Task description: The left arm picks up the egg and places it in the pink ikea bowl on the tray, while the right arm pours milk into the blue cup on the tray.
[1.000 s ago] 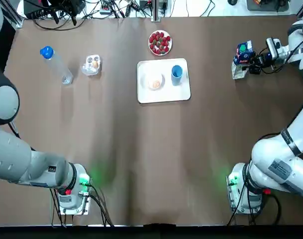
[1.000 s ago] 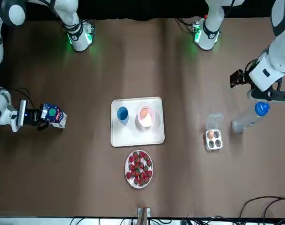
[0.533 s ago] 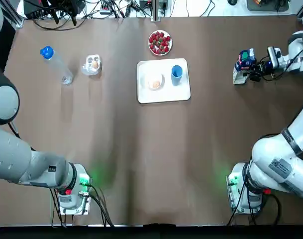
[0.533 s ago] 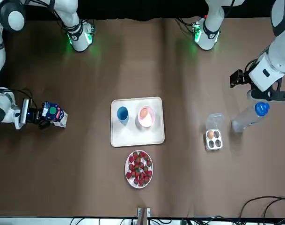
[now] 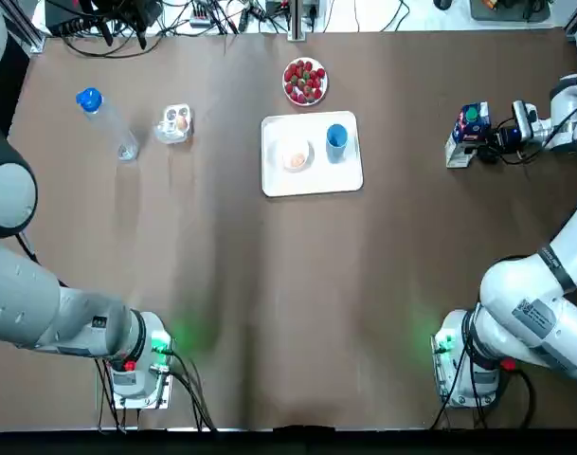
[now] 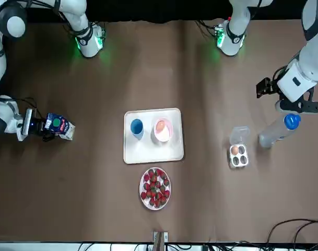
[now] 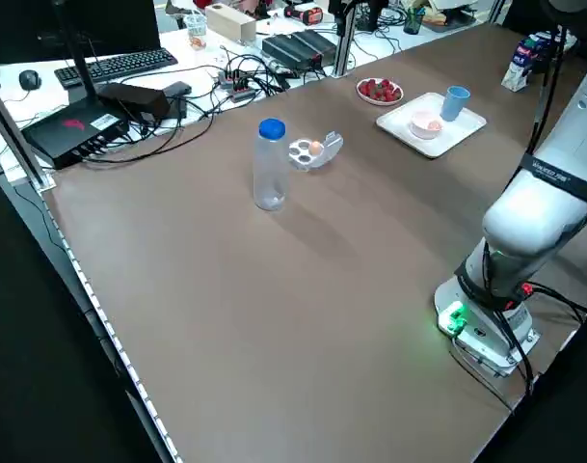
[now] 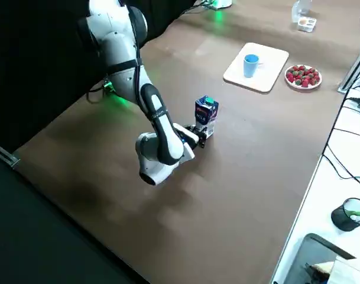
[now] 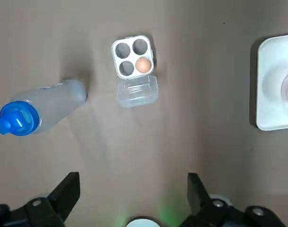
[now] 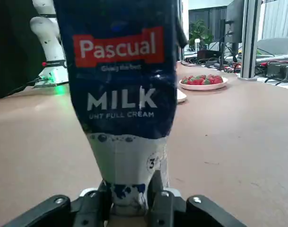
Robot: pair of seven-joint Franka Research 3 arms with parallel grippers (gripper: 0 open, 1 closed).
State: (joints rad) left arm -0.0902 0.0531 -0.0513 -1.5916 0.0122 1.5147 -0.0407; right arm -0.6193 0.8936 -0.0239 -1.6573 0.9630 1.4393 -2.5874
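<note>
The blue-and-white milk carton (image 5: 467,134) (image 6: 59,125) stands near the table's right edge, far from the tray. My right gripper (image 5: 498,138) (image 10: 127,205) is shut on its base from the side. The white tray (image 5: 312,185) holds the blue cup (image 5: 336,138) (image 6: 137,127) and the pink bowl (image 6: 168,136), with an egg (image 6: 160,126) lying in the bowl. Another egg (image 9: 143,65) (image 5: 181,120) sits in a small clear egg box (image 9: 133,59). My left gripper (image 6: 298,105) (image 9: 132,189) hovers open, high above the table beside the egg box and bottle, holding nothing.
A clear water bottle (image 5: 106,123) (image 9: 39,111) with a blue cap lies left of the egg box. A plate of strawberries (image 5: 305,81) sits just beyond the tray. Cables and equipment (image 7: 129,96) crowd the far edge.
My right gripper has drawn back a little toward the table's near edge with the milk carton, which has stayed upright. The left arm has not moved.
</note>
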